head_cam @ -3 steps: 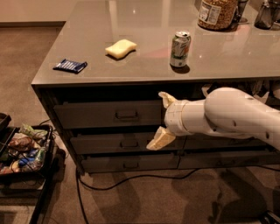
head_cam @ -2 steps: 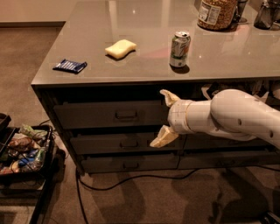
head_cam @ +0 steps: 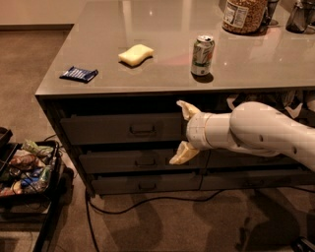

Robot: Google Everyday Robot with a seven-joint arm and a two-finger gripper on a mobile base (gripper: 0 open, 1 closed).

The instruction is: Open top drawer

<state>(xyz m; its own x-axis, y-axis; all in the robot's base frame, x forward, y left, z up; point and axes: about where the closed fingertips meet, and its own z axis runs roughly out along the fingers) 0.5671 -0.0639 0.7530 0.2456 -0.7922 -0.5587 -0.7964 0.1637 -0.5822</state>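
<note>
The top drawer [head_cam: 113, 129] is a wide dark-grey front just under the counter top, with a metal loop handle [head_cam: 142, 129] at its centre. It looks shut, flush with the fronts below. My gripper [head_cam: 183, 132] hangs in front of the drawer's right end, a short way right of the handle. It is open, with one pale finger pointing up and the other down, and nothing lies between them. The white arm [head_cam: 256, 130] reaches in from the right.
On the counter [head_cam: 162, 29] lie a yellow sponge [head_cam: 135, 54], a soda can [head_cam: 202, 55], a blue packet [head_cam: 78, 74] and a jar [head_cam: 241, 14]. Two shorter drawers [head_cam: 140, 162] sit below. A tray of snacks [head_cam: 24, 170] stands at the left, and a cable [head_cam: 147, 201] crosses the floor.
The gripper and arm have shifted only slightly, staying just right of the handle. The drawer has not moved.
</note>
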